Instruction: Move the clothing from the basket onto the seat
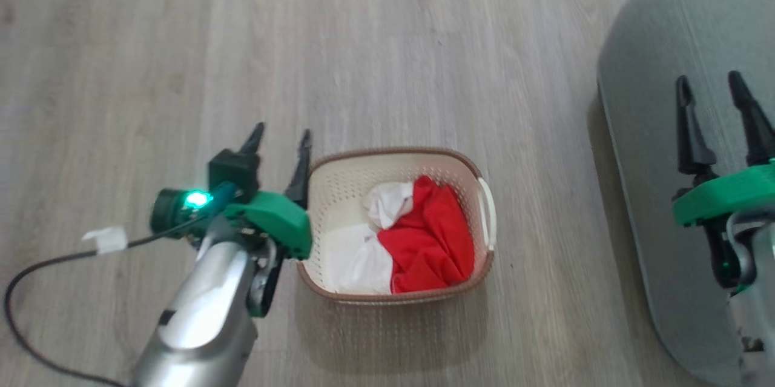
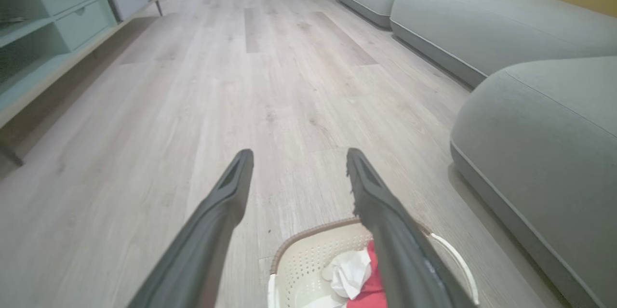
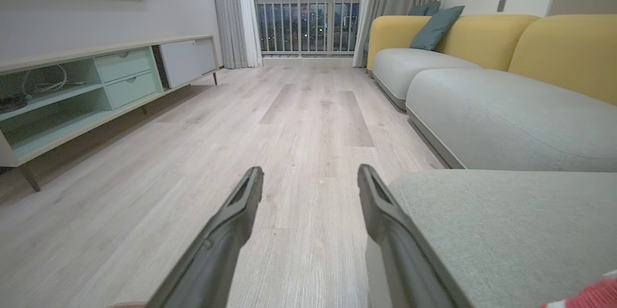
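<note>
Head view: my left gripper sits just left of the basket, fingers spread and holding nothing, its right finger overlapping the basket's far left corner; I cannot tell whether it touches the rim. The basket stands on a pale wood floor. The clothing, bunched red fabric, fills the basket's right half, with white fabric against it on the left. My right gripper, also spread and empty, hangs over the seat, which lies well right of the basket. A dark cable with a white tag trails from my left arm. Left wrist view: my two fingers stand wide apart over bare floor, the right one crossing above the basket's rim; the seat is to the right, a low cabinet far left. Right wrist view: my fingers are parted over floor and the seat's near edge; a red patch shows at the near right corner, and I cannot tell what it is. Yellow sofa backs stand far right. Risks, as I judge them: coming down from here, my left gripper could catch the rim and shove or tip the light basket; pinching one loose fold could let the bundle slip onto the floor short of the seat; the cable could snag.
</note>
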`<state>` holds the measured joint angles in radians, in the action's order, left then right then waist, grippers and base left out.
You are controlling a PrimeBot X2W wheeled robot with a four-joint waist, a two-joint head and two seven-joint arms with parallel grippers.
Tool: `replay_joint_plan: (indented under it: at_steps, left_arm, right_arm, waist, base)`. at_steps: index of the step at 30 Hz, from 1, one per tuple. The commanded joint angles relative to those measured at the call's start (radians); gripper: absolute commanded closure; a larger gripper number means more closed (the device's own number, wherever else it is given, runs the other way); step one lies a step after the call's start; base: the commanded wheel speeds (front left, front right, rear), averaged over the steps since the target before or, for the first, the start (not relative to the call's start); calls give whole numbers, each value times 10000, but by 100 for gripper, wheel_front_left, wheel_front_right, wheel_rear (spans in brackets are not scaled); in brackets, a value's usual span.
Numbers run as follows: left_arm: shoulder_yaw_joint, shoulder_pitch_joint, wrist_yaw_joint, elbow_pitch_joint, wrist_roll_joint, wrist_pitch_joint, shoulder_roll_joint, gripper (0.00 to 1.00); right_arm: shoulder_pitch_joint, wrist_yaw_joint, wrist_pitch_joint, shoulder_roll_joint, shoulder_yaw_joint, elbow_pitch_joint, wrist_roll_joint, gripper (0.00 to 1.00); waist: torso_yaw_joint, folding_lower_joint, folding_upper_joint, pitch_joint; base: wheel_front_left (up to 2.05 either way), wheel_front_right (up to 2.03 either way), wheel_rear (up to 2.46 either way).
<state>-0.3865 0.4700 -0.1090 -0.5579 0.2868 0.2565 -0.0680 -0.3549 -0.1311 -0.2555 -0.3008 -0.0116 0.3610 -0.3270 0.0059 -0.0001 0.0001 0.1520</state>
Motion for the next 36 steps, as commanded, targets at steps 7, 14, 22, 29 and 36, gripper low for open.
replay_joint_plan:
  at_steps: [7, 14, 22, 29, 36]
  left_arm:
    - [1458, -598, 27, 876, -475, 53, -236, 0]
    - [2064, -1428, 271, 1100, -909, 53, -162, 0]
    - [2593, -1933, 275, 1394, -1335, 53, -81, 0]
    - [2920, -2158, 361, 1474, -1580, 53, 18, 0]
    - [2823, -2021, 566, 1422, -1758, 53, 108, 0]
  right_arm:
    - [373, 4, -63, 109, 466, -272, 45, 0]
    - [833, 4, -63, 244, 331, -101, 70, 0]
    - [1215, 4, -63, 397, 234, 103, 96, 0]
    - [1332, 4, -63, 466, 249, 181, 148, 0]
    - [1069, 4, -63, 491, 184, 0, 138, 0]
  waist:
    - [347, 1, -1, -788]
    - [323, 1, -1, -1273]
    - [241, 1, -1, -1388]
    - [182, 1, -1, -1390]
    - [99, 1, -1, -915]
  base:
    - [0, 0, 0]
    - [0, 0, 0]
    - [0, 0, 0]
    - [0, 0, 0]
    - [0, 0, 0]
